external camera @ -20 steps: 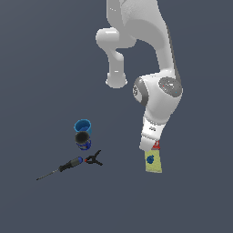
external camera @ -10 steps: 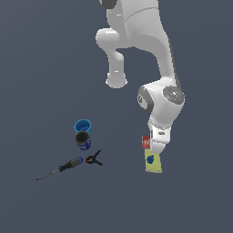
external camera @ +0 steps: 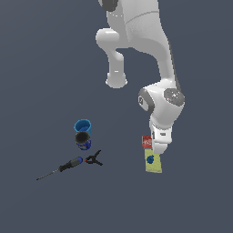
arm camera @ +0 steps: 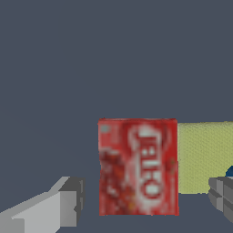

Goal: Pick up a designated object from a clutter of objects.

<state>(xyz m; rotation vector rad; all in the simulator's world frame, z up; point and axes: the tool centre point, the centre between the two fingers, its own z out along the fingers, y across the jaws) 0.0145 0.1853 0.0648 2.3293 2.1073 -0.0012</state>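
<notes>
The designated object, a small flat red box [external camera: 146, 141] with white lettering, lies on the dark floor, its long side against the end of a flat yellow box [external camera: 153, 163]. My gripper [external camera: 159, 146] hangs low right beside it in the exterior view. The wrist view has the red box [arm camera: 138, 166] filling the space between my two fingers, with the gripper [arm camera: 143, 205] open. One finger [arm camera: 63, 205] stands clear of the box's edge. The other finger [arm camera: 223, 199] is over the yellow box [arm camera: 202, 157]. Neither finger touches the red box.
The rest of the clutter sits toward the exterior view's left: a blue cup [external camera: 83, 125], a dark blue can [external camera: 83, 141] just in front of it, a black clamp [external camera: 94, 159] and a thin black-handled screwdriver [external camera: 59, 169]. The arm's white base [external camera: 116, 82] stands behind.
The arm has lowered over the last second, bringing the gripper down next to the red box. The objects on the floor have stayed put.
</notes>
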